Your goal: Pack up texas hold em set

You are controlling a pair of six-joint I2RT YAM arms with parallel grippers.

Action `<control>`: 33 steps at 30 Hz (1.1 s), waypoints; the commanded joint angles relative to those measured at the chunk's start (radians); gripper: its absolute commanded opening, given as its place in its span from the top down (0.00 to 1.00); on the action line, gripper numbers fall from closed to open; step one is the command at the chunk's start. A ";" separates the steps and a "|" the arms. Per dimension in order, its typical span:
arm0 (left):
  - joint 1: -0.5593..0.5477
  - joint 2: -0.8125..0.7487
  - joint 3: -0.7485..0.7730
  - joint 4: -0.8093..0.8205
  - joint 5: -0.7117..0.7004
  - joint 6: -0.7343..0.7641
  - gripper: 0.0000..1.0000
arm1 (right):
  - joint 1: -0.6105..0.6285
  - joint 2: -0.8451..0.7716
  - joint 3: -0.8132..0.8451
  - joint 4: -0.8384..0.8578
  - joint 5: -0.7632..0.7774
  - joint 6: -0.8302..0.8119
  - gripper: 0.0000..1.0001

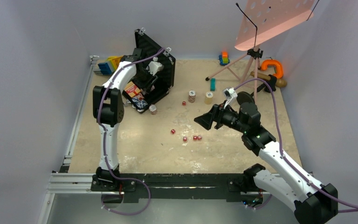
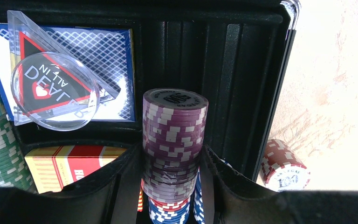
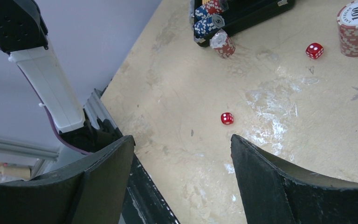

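Briefcase foam (image 2: 242, 70) backs purple chips (image 2: 175, 135) between left jaws.

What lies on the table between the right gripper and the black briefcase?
Right wrist view: one red die on the tabletop, then a standing red-and-white chip stack just before the briefcase.

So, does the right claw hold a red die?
No, the right claw is open and empty; the nearest red die lies on the table.
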 commanded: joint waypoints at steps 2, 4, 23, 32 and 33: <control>0.006 0.001 0.014 0.035 -0.015 -0.004 0.87 | 0.003 -0.019 -0.009 0.013 0.017 -0.011 0.20; 0.006 0.002 0.012 0.037 -0.017 -0.008 0.83 | 0.002 -0.021 -0.008 0.014 0.017 -0.011 0.20; 0.006 -0.024 0.001 0.064 -0.040 -0.056 0.36 | 0.003 -0.028 -0.016 0.005 0.030 -0.015 0.20; 0.001 -0.052 -0.021 0.176 0.017 -0.121 0.45 | 0.003 -0.018 -0.021 0.014 0.034 -0.012 0.20; 0.000 -0.052 -0.026 0.187 0.013 -0.121 0.46 | 0.003 -0.017 -0.021 0.016 0.034 -0.013 0.20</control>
